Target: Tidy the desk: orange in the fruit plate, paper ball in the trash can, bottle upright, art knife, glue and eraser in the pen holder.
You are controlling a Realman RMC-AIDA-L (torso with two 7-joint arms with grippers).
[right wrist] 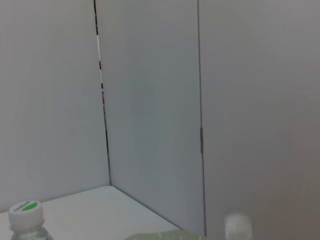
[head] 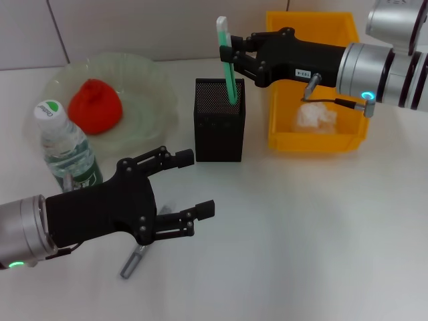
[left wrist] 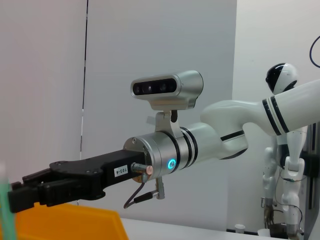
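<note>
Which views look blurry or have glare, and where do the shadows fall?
Head view: even light, soft shadows under the left tool and beside the pen holder, no glare. Left wrist view: green art knife blurred at the edge. Right wrist view: a white blob blurred at the bottom, right of centre.

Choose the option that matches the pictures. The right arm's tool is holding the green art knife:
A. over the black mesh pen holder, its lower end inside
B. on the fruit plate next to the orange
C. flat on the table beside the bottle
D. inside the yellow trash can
A. In the head view the right tool grips the green art knife nearly upright, its lower end dipping into the open top of the pen holder.
</note>
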